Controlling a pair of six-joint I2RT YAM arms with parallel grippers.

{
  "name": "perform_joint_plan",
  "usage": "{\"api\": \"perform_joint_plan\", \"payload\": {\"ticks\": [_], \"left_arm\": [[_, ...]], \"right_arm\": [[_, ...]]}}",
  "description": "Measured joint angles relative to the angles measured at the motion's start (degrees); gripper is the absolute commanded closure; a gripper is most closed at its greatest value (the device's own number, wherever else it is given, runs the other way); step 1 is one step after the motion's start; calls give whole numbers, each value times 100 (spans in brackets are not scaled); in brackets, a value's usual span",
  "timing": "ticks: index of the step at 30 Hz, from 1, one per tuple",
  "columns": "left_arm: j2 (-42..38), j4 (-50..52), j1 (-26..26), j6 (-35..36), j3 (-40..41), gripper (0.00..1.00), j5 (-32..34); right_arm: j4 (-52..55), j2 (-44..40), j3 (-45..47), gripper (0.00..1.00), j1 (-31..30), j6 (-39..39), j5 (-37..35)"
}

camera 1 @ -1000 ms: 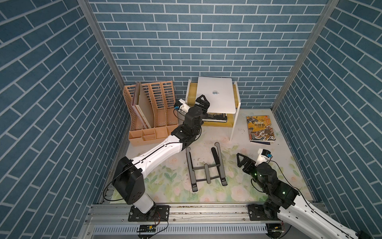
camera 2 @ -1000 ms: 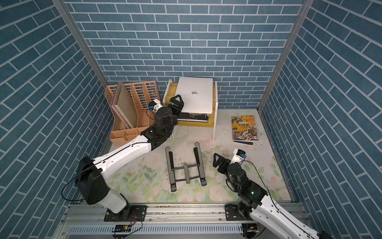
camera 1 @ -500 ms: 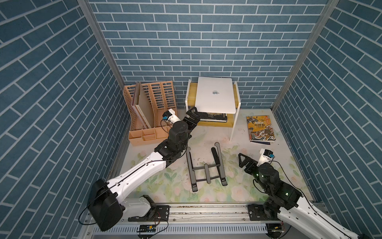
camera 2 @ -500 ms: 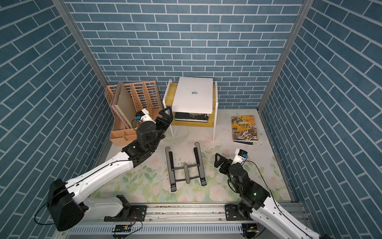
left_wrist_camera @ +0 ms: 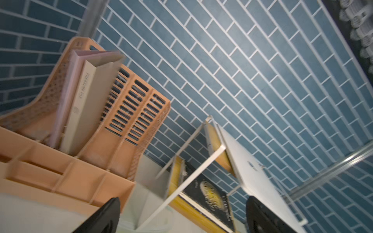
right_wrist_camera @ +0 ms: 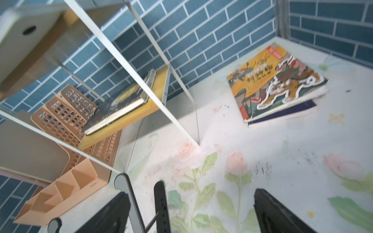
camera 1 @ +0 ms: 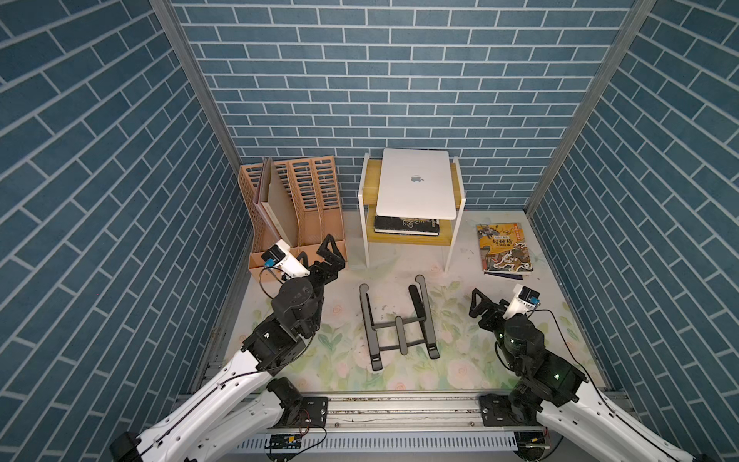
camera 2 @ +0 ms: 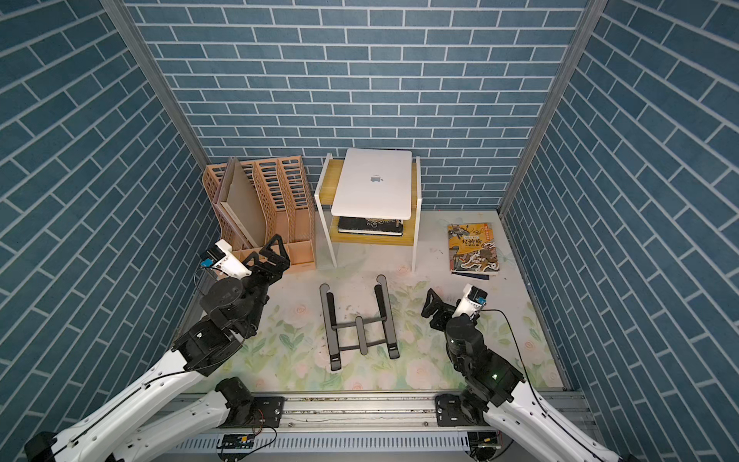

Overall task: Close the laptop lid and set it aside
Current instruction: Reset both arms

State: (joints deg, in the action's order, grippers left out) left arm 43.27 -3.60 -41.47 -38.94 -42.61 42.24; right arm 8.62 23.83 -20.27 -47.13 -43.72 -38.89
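The laptop lies shut, logo up, on the top board of the small shelf at the back edge of the desk, so the task looks done. From the left: the file rack fills the back left corner, with the left gripper just in front of it, jaws spread and holding nothing; the folding stand sits bare mid-desk. Right of it the right gripper hangs with jaws apart and nothing in them, near the front, and a picture book lies by the right edge, clear of both arms.
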Motion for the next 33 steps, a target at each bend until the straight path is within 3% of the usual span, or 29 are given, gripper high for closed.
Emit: {"api": "perform_joint_plan", "payload": {"ticks": [7, 12, 15, 25, 33], "left_arm": [[-15, 538, 127, 601, 605, 0, 1047], [76, 225, 551, 907, 1399, 0, 1226], [306, -98, 896, 1058, 1755, 0, 1303], [1488, -1504, 2065, 1921, 2326, 0, 1759], [1991, -3469, 2776, 2761, 3392, 0, 1088]], "right_arm": [[-1517, 640, 184, 0, 0, 1453, -977], [-3106, 1443, 625, 0, 114, 2964, -1360], [-3836, 1919, 841, 0, 564, 3563, -1377], [-5707, 3672, 1220, 1, 2815, 4190, -389], [-6887, 5455, 981, 0, 3338, 4457, 581]]}}
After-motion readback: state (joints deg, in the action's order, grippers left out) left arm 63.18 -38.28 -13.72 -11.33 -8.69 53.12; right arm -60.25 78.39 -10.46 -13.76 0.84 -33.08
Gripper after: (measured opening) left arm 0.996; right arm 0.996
